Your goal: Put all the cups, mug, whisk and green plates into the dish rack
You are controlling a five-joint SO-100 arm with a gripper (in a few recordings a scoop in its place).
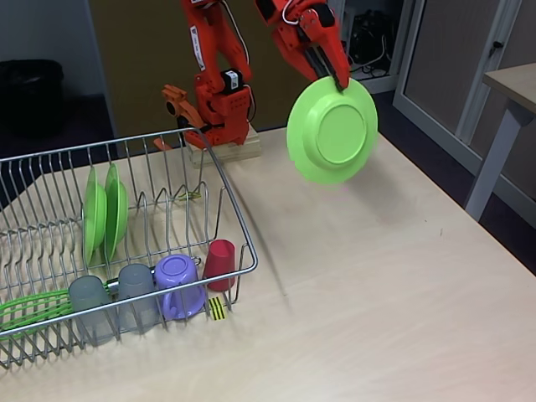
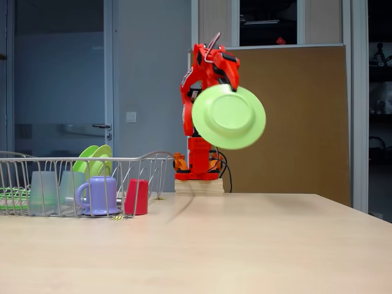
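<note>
In both fixed views the end effector (image 1: 339, 81) is clamped on the upper rim of the third plate (image 1: 332, 130), which hangs on edge in the air, well above the counter (image 1: 377, 285) and to the right of the rack (image 1: 126, 218) as pictured. The step in hand appears to be carrying this plate to the rack. To do it well, keep the plate vertical, bring it over the rack's rear section, align its edge with a free gap between prongs next to the two plates (image 1: 105, 213) already standing there, lower until the rim seats, then release. The rim grip is small, so a swing or a knock could twist the plate; move slowly. Obstacles: the rack's raised right wall must be cleared from above, and the standing plates leave limited room on one side. The front row is occupied by two grey cups (image 1: 113, 308), the mug (image 1: 180, 286) and the red cup (image 1: 220, 264); the whisk (image 1: 33, 308) lies at the front left corner. Avoid descending there.
</note>
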